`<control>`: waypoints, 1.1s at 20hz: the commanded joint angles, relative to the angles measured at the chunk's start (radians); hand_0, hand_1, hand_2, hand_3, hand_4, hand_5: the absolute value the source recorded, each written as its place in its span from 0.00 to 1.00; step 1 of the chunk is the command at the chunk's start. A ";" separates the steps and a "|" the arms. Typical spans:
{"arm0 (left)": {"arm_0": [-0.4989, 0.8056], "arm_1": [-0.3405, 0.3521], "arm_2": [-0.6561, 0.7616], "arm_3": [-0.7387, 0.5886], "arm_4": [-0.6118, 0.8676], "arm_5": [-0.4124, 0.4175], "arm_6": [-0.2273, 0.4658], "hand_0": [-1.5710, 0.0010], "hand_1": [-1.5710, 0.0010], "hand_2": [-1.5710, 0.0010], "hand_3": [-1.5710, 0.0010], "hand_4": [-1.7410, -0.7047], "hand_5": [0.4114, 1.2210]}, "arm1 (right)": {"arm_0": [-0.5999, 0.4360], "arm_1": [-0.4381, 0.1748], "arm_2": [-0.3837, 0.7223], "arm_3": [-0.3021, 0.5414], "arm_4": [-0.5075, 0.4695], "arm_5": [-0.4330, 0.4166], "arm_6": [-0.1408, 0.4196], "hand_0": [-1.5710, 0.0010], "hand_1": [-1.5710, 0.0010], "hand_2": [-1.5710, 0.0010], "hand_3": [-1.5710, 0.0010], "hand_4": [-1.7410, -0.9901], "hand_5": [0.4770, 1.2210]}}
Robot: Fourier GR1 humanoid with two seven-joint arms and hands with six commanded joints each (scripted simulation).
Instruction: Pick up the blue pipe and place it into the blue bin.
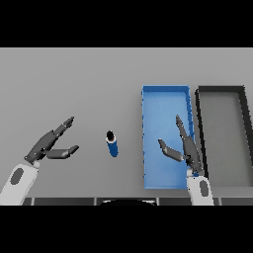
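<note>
Nearest the lower edge, at the right, right hand (187, 148) raised over the near half of the blue bin (165, 94), fingers straight and pointing away up the table, thumb held out toward the left, nothing between them, open and empty. At the lower left, left hand (49, 144) hovering over bare grey table (89, 79), fingers extended and loosely spread toward the upper right, thumb stuck out below them toward the right, likewise holding nothing. Between the two hands, a little farther up, blue pipe (112, 144) on the table: a short blue cylinder with a dark open end toward the far side, apart from both hands, closer to the bin's left wall than to the left hand but not touching it. Whether standing upright or lying tilted, hard to tell. Beyond that, the blue bin itself, a long rectangular tray running away from the near edge, floor bare apart from the hand above it. Just beside it on the right, a dark grey bin (220, 90) of similar shape, set parallel, a narrow gap between the two.
</note>
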 commanded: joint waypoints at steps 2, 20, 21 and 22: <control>0.021 -0.016 -0.043 -0.024 -0.015 -0.018 0.022 1.00 1.00 1.00 1.00 0.60 0.13 | 0.004 0.013 0.012 -0.009 0.006 -0.003 0.003 1.00 1.00 1.00 1.00 0.71 0.18; -0.131 -0.334 -0.240 0.163 -0.219 0.029 0.079 1.00 1.00 1.00 1.00 0.57 0.06 | 0.051 0.018 0.017 -0.052 0.010 -0.009 0.010 1.00 1.00 1.00 1.00 0.71 0.17; -0.147 -0.351 -0.247 0.195 -0.236 0.031 0.069 1.00 1.00 1.00 1.00 0.58 0.06 | 0.048 0.009 0.008 -0.046 0.005 -0.005 0.011 1.00 1.00 1.00 1.00 0.72 0.17; -0.152 -0.353 -0.247 0.203 -0.233 0.022 0.048 1.00 1.00 1.00 1.00 0.59 0.06 | 0.035 0.007 0.002 -0.039 0.004 -0.008 0.022 1.00 1.00 1.00 1.00 0.72 0.17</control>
